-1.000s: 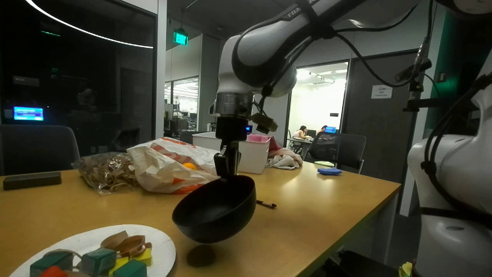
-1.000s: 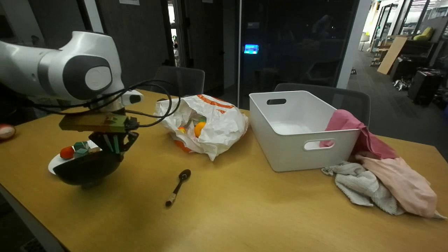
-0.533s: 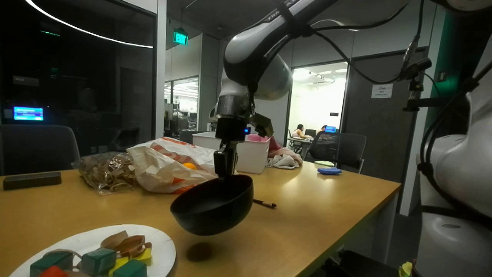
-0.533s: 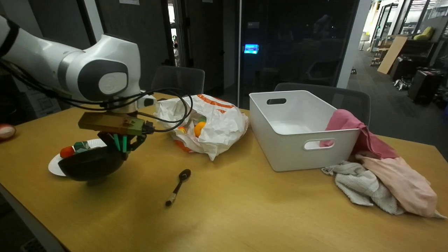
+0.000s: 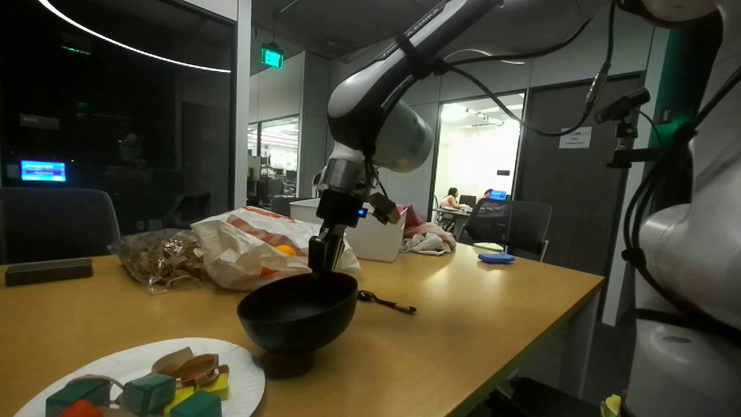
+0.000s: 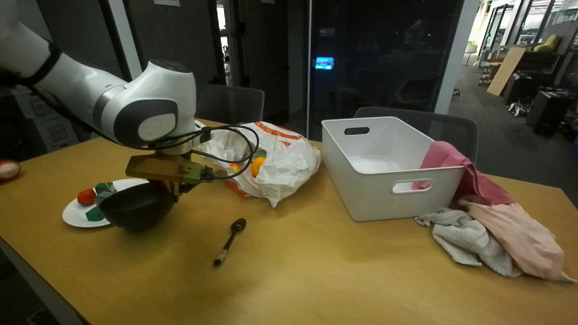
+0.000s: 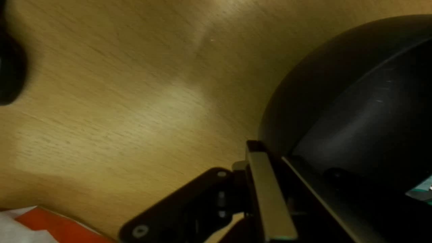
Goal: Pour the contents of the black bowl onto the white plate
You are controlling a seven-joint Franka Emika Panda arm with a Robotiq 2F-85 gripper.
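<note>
wood table [image 5: 451,307]: pour looks done, blocks [image 5: 148,392] on white plate [image 5: 248,370].
gripper [image 5: 322,270] pinches rim of tilted black bowl [image 5: 298,324], no contents visible; likely left: set down, release.

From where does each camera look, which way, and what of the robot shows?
An exterior view sits low by the white plate, facing the black bowl and white bag; arm and gripper show.
An exterior view sits higher, spoon nearer than plate, facing the chairs; arm at picture left, gripper partly hidden.
Wrist view sits beside the gripper, facing down at table and bowl; fingers at bottom.
Both exterior views share plate, bowl, spoon, bag and white bin.
</note>
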